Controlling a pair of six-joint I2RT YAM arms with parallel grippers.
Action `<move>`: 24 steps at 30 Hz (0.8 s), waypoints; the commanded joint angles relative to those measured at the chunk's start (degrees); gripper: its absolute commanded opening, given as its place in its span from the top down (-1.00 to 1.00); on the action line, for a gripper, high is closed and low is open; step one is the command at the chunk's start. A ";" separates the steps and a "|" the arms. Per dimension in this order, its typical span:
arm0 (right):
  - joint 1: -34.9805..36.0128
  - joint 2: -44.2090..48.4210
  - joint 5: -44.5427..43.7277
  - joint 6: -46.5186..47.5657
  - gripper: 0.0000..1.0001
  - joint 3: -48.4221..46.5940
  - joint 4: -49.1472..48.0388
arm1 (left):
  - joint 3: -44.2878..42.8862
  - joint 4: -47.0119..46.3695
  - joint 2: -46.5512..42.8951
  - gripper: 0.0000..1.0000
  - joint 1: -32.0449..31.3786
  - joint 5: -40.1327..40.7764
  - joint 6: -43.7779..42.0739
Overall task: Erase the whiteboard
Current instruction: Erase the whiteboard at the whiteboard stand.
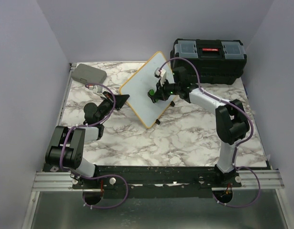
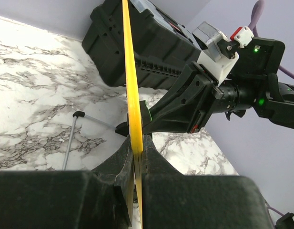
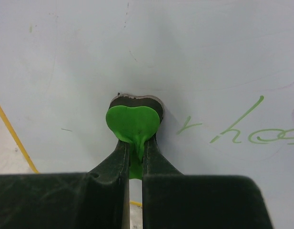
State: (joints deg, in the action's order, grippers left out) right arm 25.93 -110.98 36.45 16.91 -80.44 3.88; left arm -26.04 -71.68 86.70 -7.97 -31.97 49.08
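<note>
The whiteboard (image 1: 146, 86), white with a yellow frame, stands tilted at the table's middle back. My left gripper (image 1: 119, 101) is shut on its left frame edge (image 2: 132, 114), seen edge-on in the left wrist view. My right gripper (image 1: 156, 94) is shut on a small green eraser (image 1: 150, 92) and presses it against the board face. In the right wrist view the green eraser (image 3: 133, 123) with its dark pad touches the white surface (image 3: 89, 57). Faint green handwriting (image 3: 242, 129) lies to its right.
A black toolbox (image 1: 208, 59) stands at the back right, close behind the board and right arm. A flat grey case (image 1: 88, 74) lies at the back left. A thin metal leg with a black foot (image 2: 73, 138) rests on the marble table (image 1: 185, 138).
</note>
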 commanded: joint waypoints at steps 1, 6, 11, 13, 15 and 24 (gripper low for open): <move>0.03 -0.86 -13.84 -2.90 0.99 -0.59 -7.55 | -0.54 3.56 1.63 1.00 -3.46 -8.89 -2.34; -0.01 -1.69 -17.44 -3.67 0.99 -3.72 -7.91 | -0.59 3.83 1.37 1.00 -3.46 -8.90 -2.32; -0.06 -2.00 -20.27 -4.71 0.99 -4.02 -9.31 | -0.69 3.92 1.38 1.00 -3.46 -8.94 -2.45; -0.04 -2.35 -21.30 -4.77 0.99 -4.34 -9.20 | -0.75 3.96 1.40 1.00 -3.46 -9.01 -2.46; -0.12 -2.61 -22.64 -4.73 0.99 -4.53 -9.14 | -0.75 4.04 1.38 1.00 -3.46 -9.00 -2.53; -1.24 -3.85 -2.82 6.88 0.99 -5.19 8.48 | -0.77 3.95 1.53 1.00 -3.46 -9.08 -2.60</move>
State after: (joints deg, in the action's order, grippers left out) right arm 25.26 -112.05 23.97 15.99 -86.19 2.24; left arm -26.13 -71.55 86.70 -7.97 -32.08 49.08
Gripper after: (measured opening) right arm 0.076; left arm 0.038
